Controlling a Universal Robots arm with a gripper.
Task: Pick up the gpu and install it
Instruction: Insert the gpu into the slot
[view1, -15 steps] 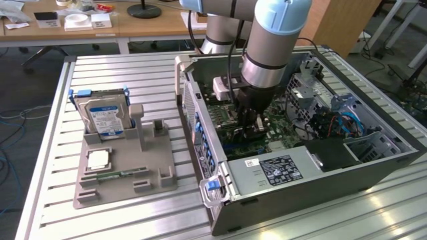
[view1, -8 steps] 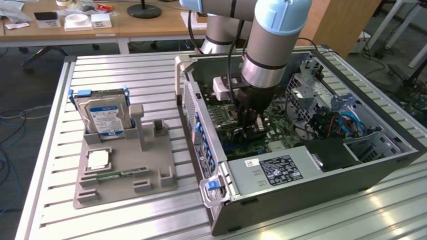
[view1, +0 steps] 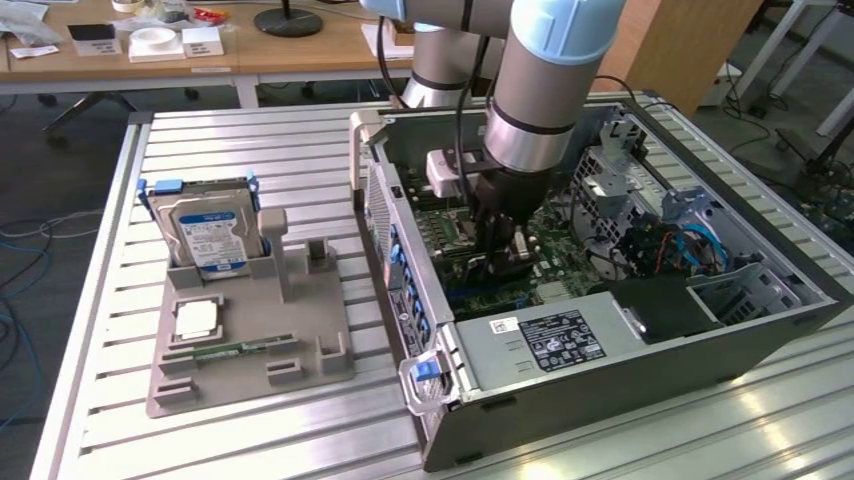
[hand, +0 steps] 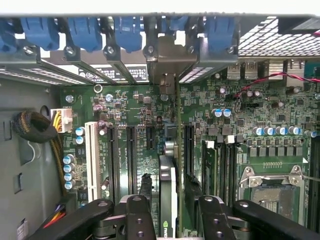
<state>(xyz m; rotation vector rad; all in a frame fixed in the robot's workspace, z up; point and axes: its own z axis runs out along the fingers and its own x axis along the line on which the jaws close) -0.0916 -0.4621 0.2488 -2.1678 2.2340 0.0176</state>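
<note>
My gripper (view1: 501, 250) reaches down into the open computer case (view1: 641, 370), over the green motherboard (hand: 250, 125). In the wrist view, the gpu (hand: 168, 192) stands on edge between the two black fingers (hand: 140, 215), and the gripper (hand: 172, 212) is part open around it. The card's silver bracket (hand: 166, 62) lies against the case's rear slot openings, under the blue clips (hand: 130, 32). The card runs in line with a long black slot (hand: 189, 145) on the board. Whether its lower edge sits in the slot is hidden.
On the slatted table, a grey holder (view1: 240, 350) carries an upright hard drive with a blue label (view1: 207, 235), a small square part (view1: 198, 320) and a narrow green memory stick (view1: 240, 349). Cables (view1: 667, 250) and the power supply (view1: 574, 340) crowd the case.
</note>
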